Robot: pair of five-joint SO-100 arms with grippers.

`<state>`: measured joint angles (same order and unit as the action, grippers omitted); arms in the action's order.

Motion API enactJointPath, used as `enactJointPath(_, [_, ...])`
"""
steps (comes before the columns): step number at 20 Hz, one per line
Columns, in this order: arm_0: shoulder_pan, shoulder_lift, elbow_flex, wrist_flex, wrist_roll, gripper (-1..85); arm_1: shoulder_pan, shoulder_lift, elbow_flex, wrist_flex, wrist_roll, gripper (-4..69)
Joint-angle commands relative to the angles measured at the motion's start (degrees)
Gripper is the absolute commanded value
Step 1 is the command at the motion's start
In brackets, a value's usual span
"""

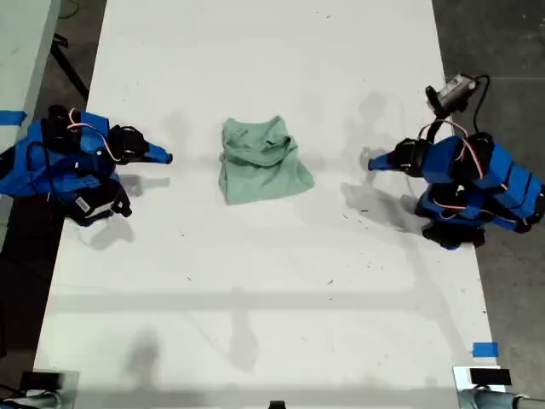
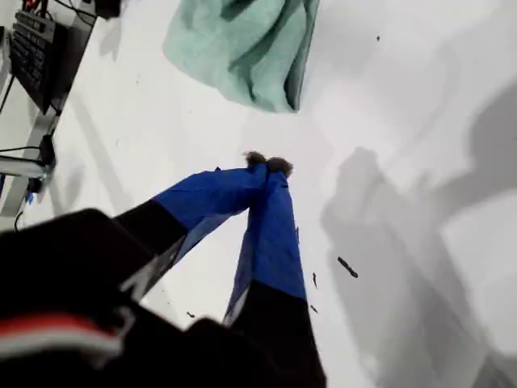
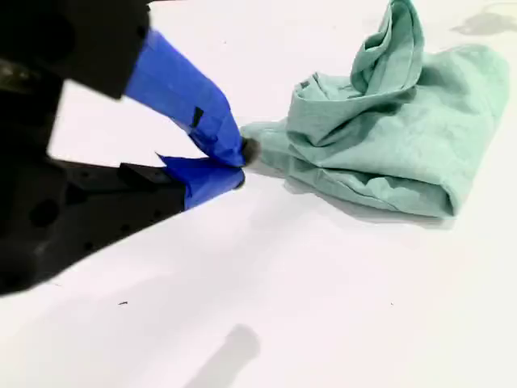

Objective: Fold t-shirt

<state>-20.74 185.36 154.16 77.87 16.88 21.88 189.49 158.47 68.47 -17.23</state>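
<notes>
You see the crumpled, pale mint-green cloth t-shirt [image 1: 261,161] bunched on the white table [image 1: 272,281]. My first gripper [image 2: 269,165] and my second gripper [image 3: 242,164] sit apart from the t-shirt on opposite sides, each with fingers together, holding nothing.

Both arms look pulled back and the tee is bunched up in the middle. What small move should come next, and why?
Probably open my second gripper and ease it toward the t-shirt's near edge. Its jaws are closed and empty, tips just off the cloth in its wrist view. The shirt lies crumpled with a raised fold, not flat. My first gripper, also shut, sits farther off.
</notes>
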Motion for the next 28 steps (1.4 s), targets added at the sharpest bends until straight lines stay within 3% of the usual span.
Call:
enactJointPath(1, [4.04,10.9,7.21,-2.72,-1.85,0.0,-2.99,7.03,6.94,2.37,3.25,-1.1])
enactJointPath(8, [2.99,10.63,19.42,-3.52,-3.25,0.0,-3.52,7.12,10.2,0.35,1.23,-1.1])
enactJointPath(17, [1.58,10.63,19.34,-3.08,-2.9,0.0,-4.31,7.03,9.14,-1.76,0.44,-1.0])
enactJointPath(19, [1.58,10.63,19.34,-3.08,-2.9,0.0,-4.66,0.79,5.36,-8.7,-1.76,-0.9])
enactJointPath(24, [1.41,10.63,19.42,-2.99,-2.9,0.0,-5.45,-50.27,-23.82,-29.44,-10.9,-0.9])
enactJointPath(28, [2.02,10.63,19.42,-2.9,-3.25,0.0,-7.65,-74.53,-42.98,-34.28,-14.77,-1.0])
